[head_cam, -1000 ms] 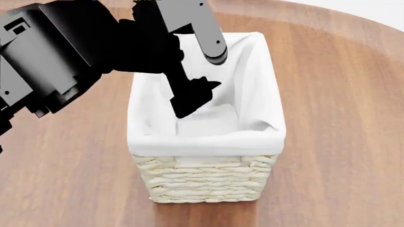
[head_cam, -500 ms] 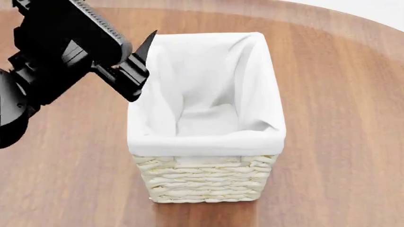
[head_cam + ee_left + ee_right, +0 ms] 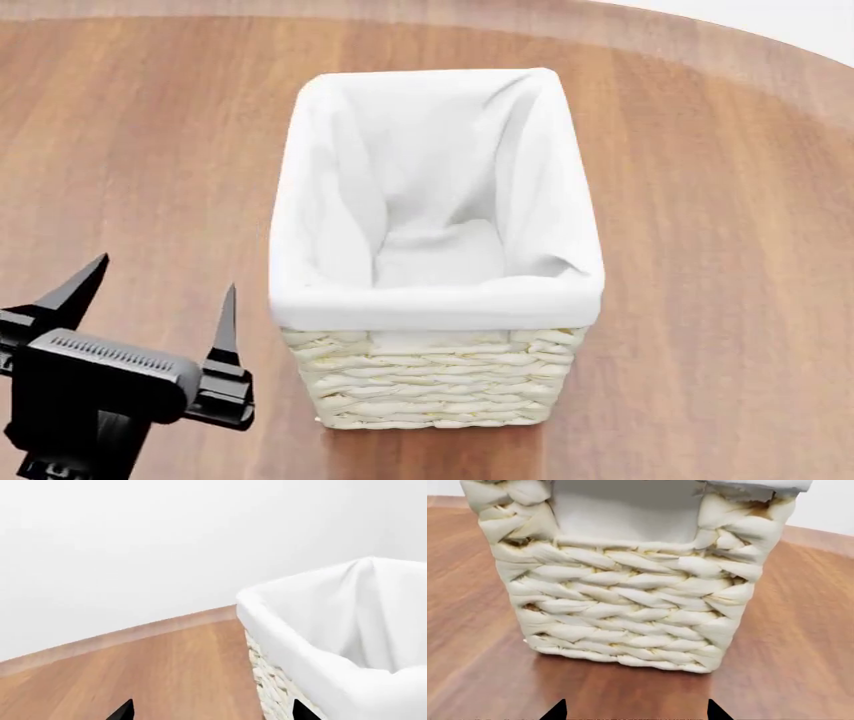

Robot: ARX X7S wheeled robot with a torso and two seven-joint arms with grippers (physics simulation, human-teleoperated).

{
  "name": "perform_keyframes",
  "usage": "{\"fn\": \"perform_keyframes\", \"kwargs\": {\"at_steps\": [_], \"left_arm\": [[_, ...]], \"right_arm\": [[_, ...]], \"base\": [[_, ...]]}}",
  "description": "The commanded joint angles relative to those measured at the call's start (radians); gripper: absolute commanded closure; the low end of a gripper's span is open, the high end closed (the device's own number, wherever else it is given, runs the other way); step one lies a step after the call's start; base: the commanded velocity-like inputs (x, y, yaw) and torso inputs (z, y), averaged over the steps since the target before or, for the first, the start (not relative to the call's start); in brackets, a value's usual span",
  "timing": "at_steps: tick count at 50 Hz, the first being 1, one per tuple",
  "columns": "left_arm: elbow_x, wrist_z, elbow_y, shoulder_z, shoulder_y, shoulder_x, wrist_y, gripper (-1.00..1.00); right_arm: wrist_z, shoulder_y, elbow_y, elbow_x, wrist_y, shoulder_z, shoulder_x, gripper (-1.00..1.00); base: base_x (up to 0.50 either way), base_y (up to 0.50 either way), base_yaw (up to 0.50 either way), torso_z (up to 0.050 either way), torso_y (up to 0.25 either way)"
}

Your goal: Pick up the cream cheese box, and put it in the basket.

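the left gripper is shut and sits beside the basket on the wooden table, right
Not quite. The left gripper is open, not shut: the head view shows its jaws spread well apart with nothing between them. The rest holds: it sits beside the basket, over the wooden table.

Cream cheese box: cannot make out; basket (image 3: 434,370) interior shows only white liner folds. Left gripper (image 3: 154,305) body cut by head view's lower edge. Both wrist views: only fingertips (image 3: 555,711) poke in. Right arm outside head view.
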Motion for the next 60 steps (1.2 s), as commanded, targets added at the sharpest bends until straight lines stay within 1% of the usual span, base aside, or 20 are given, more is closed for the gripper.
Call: {"fn": "perform_keyframes", "kwargs": {"at_steps": [1,4,5,6,9,11,14,18,21,27,32,37,45,47,50,52,54,56,60], "left_arm": [[-0.014,0.007,0.063,-0.023,0.128,0.005,0.092,-1.0],[0.04,-0.076,0.173,-0.019,0.101,-0.037,0.033,-1.0],[0.039,-0.087,0.198,-0.021,0.096,-0.048,0.024,-1.0],[0.065,-0.122,0.262,-0.024,0.086,-0.076,0.007,-1.0],[0.102,-0.191,0.366,-0.026,0.068,-0.119,-0.044,-1.0],[0.103,-0.222,0.412,-0.03,0.06,-0.137,-0.072,-1.0],[0.151,-0.267,0.485,-0.03,0.049,-0.166,-0.107,-1.0],[0.131,-0.233,0.419,-0.031,0.059,-0.141,-0.08,-1.0],[0.127,-0.22,0.394,-0.033,0.066,-0.129,-0.062,-1.0],[0.13,-0.223,0.406,-0.03,0.058,-0.125,-0.086,-1.0],[0.127,-0.211,0.378,-0.03,0.065,-0.111,-0.075,-1.0],[0.118,-0.19,0.351,-0.029,0.063,-0.09,-0.074,-1.0],[0.119,-0.18,0.345,-0.028,0.06,-0.08,-0.079,-1.0],[0.116,-0.176,0.337,-0.03,0.062,-0.078,-0.073,-1.0],[0.112,-0.165,0.314,-0.029,0.066,-0.066,-0.068,-1.0],[0.113,-0.166,0.319,-0.029,0.066,-0.065,-0.07,-1.0],[0.113,-0.167,0.323,-0.03,0.065,-0.065,-0.071,-1.0],[0.114,-0.164,0.32,-0.029,0.064,-0.06,-0.073,-1.0],[0.113,-0.162,0.318,-0.032,0.068,-0.063,-0.067,-1.0]], "right_arm": [[-0.01,-0.003,-0.011,-0.009,0.015,0.01,-0.009,-1.0],[-0.008,-0.005,-0.018,-0.008,0.02,0.009,-0.007,-1.0],[-0.007,-0.004,-0.018,-0.009,0.019,0.008,-0.007,-1.0],[-0.008,-0.003,-0.011,-0.01,0.016,0.006,-0.009,-1.0],[-0.009,-0.001,-0.007,-0.011,0.013,0.004,-0.009,-1.0],[-0.009,-0.001,-0.01,-0.008,0.016,0.004,-0.008,-1.0],[-0.016,0.01,0.037,-0.012,-0.015,0.002,-0.018,-1.0],[-0.031,0.032,0.121,-0.018,-0.067,-0.002,-0.038,-1.0],[-0.033,0.036,0.137,-0.018,-0.078,-0.003,-0.041,-1.0],[-0.017,0.015,0.06,-0.014,-0.032,-0.006,-0.022,-1.0],[-0.005,0.003,0.009,-0.008,0.001,-0.004,-0.009,-1.0],[-0.005,0.007,0.016,-0.004,-0.005,-0.003,-0.008,-1.0],[-0.004,0.017,0.035,-0.002,-0.017,0.0,-0.011,-1.0],[0.016,-0.003,-0.021,0.004,-0.035,0.02,0.004,-1.0],[0.086,-0.083,-0.255,0.017,-0.027,0.079,0.068,-1.0],[0.094,-0.12,-0.343,0.053,-0.027,0.103,0.096,-1.0],[0.099,-0.127,-0.355,0.043,-0.024,0.1,0.102,-1.0],[0.087,-0.099,-0.289,0.019,-0.012,0.075,0.085,-1.0],[0.075,-0.084,-0.245,0.006,-0.011,0.053,0.071,-1.0]], "base": [[0.0,0.0,0.0,0.0,0.0],[0.0,0.0,0.0,0.0,0.0],[0.0,0.0,0.0,0.0,0.0],[0.0,0.0,0.0,0.0,0.0],[0.0,0.0,0.0,0.0,0.0],[0.0,0.0,0.0,0.0,0.0],[0.0,0.0,0.0,0.0,0.0],[0.0,0.0,0.0,0.0,0.0],[0.0,0.0,0.0,0.0,0.0],[0.0,0.0,0.0,0.0,0.0],[0.0,0.0,0.0,0.0,0.0],[0.0,0.0,0.0,0.0,0.0],[0.0,0.0,0.0,0.0,0.0],[0.0,0.0,0.0,0.0,0.0],[0.0,0.0,0.0,0.0,0.0],[0.0,0.0,0.0,0.0,0.0],[0.0,0.0,0.0,0.0,0.0],[0.0,0.0,0.0,0.0,0.0],[0.0,0.0,0.0,0.0,0.0]]}}
